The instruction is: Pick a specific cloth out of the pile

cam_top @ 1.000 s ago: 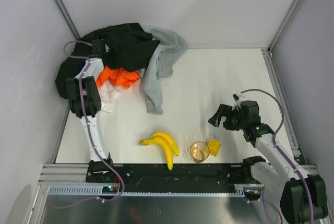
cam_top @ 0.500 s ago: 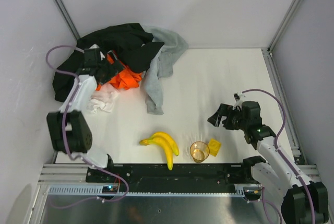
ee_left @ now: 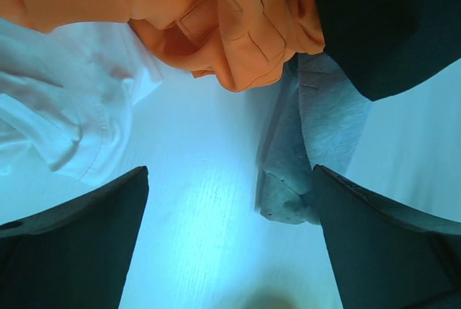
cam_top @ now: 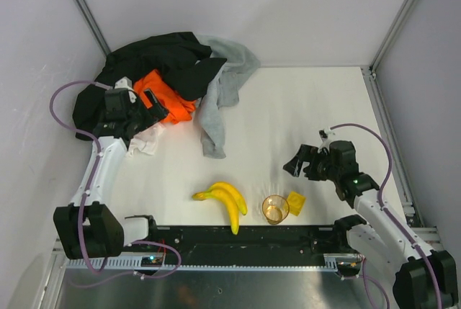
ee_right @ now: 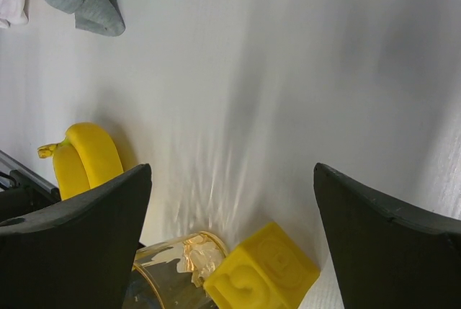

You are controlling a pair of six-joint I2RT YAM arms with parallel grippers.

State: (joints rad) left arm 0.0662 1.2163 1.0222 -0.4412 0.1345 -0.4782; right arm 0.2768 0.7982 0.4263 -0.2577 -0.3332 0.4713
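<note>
The cloth lies crumpled, small and white, on the table at the near left edge of the pile. In the left wrist view the cloth is at the left, free of the fingers. The pile is a black garment, an orange cloth and a long grey cloth. My left gripper hovers open above the white cloth, beside the orange one, holding nothing. My right gripper stands open far to the right, with nothing held.
Two bananas lie near the front edge. Right of them are a clear amber cup and a small yellow block. The cage's walls and metal frame close in the table on the left, back and right.
My left gripper opened and let go of the orange cloth, which stays on the table. The left arm has drawn back and risen, its elbow swinging left. The right arm barely moved.
</note>
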